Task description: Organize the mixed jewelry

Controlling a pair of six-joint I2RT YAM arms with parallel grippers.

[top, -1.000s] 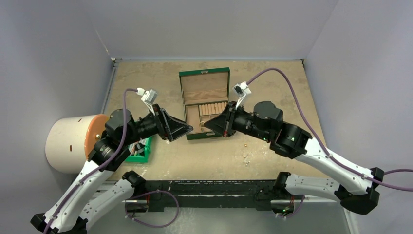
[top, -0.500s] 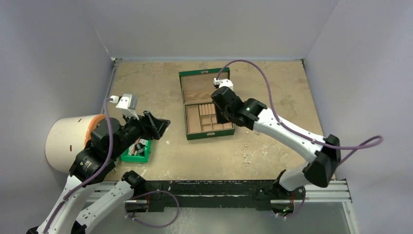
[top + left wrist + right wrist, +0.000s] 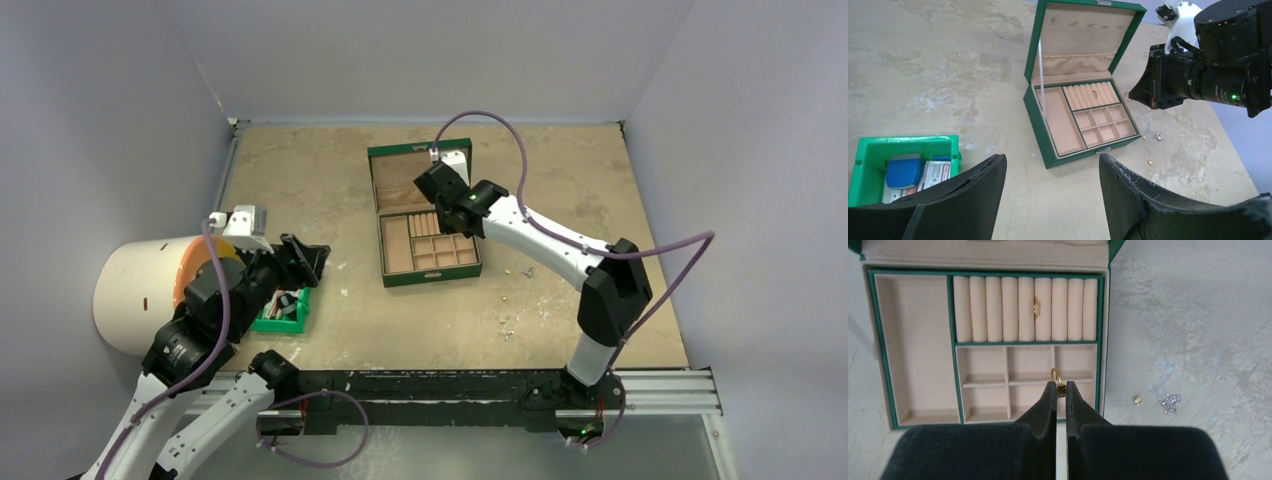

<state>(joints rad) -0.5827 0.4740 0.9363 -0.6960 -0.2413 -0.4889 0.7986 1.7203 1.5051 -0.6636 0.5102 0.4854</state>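
Observation:
The open green jewelry box point(image 3: 432, 276) stands mid-table, also in the left wrist view point(image 3: 1038, 125) and the right wrist view point(image 3: 1103, 340). My right gripper point(image 3: 1058, 385) hovers above its small compartments, shut on a gold ring with a clover charm point(image 3: 1056, 376); it shows in the top view point(image 3: 430, 190). Another gold ring point(image 3: 1036, 307) sits between the tan cushion rolls. A gold stud point(image 3: 1137, 400) and a sparkly silver piece point(image 3: 1170, 403) lie on the table right of the box. My left gripper point(image 3: 1053, 165) is open and empty, near the bin point(image 3: 310, 255).
A small green plastic bin point(image 3: 283, 312) with dark and blue items sits at the near left. A white cylinder with an orange end point(image 3: 150, 290) lies at the left edge. More tiny pieces point(image 3: 505, 320) lie near the front right. Grey walls surround the table.
My right gripper has come down to just above the box's small compartments, holding the ring. My left arm has drawn back left toward the green bin.

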